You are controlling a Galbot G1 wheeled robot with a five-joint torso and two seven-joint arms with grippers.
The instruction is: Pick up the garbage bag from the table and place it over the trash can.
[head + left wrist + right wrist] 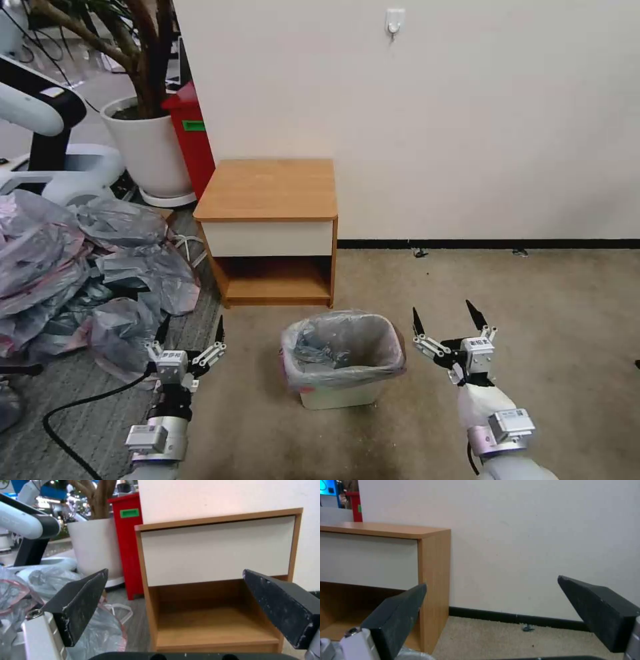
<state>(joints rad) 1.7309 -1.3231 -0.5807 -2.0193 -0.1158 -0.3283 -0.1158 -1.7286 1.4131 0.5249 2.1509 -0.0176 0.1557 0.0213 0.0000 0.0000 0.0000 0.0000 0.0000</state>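
The garbage bag, thin grey plastic with a pink band, is draped over the rim of the cream trash can and lines its inside. The trash can stands on the carpet in front of the table, whose wood top is bare. My left gripper hangs open to the left of the trash can with nothing between its fingers. To the right of the trash can my right gripper stands open and empty too. In the left wrist view the table faces my left gripper. The right wrist view has my right gripper before the wall, with the table off to one side.
A heap of grey bags lies on the floor at the left. Behind it stand a white plant pot, a red box and another robot's white arm. A black cable runs over the floor. Open carpet lies at the right.
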